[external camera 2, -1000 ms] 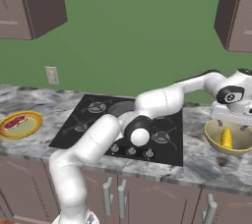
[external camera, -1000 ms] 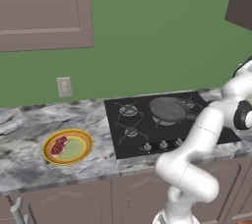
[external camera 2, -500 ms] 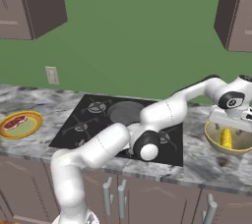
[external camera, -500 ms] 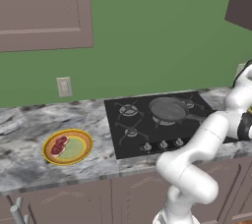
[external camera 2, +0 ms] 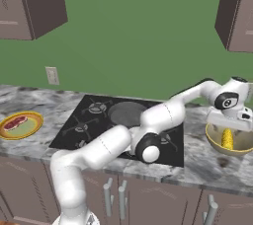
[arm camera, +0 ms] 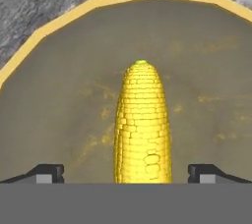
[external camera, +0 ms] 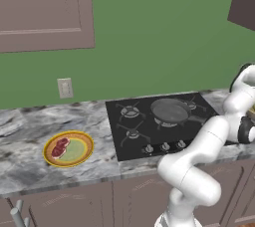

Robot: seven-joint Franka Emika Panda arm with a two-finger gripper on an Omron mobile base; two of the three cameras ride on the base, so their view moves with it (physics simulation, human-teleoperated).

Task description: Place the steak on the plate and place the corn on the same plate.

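- Corn (arm camera: 142, 125) lies straight ahead of your gripper (arm camera: 126, 173), its long axis running away from the hand between the two finger tips, greenish end farthest from you.
- Gripper jaws stand wide apart, one tip on each side of the cob with a clear gap to it; they hold nothing.
- Judging by this, the coming move is a descent along the line you already have, then a close across the cob's width; no turn of the wrist looks needed.
- The corn sits in the tan bowl (external camera 2: 216, 142) at the right end of the tabletop (external camera 2: 197, 162), beyond the black cooktop (external camera 2: 94, 125); the bowl holds nothing else that you can see.
- The plate (external camera: 82, 157) lies well apart, at the far left of the tabletop, across the cooktop from the bowl.
- The steak (external camera: 61, 148) is already on that plate, toward its left side, leaving the pale green centre free for the corn.
- A grey round pan (external camera: 170, 110) rests on the cooktop, between bowl and plate.
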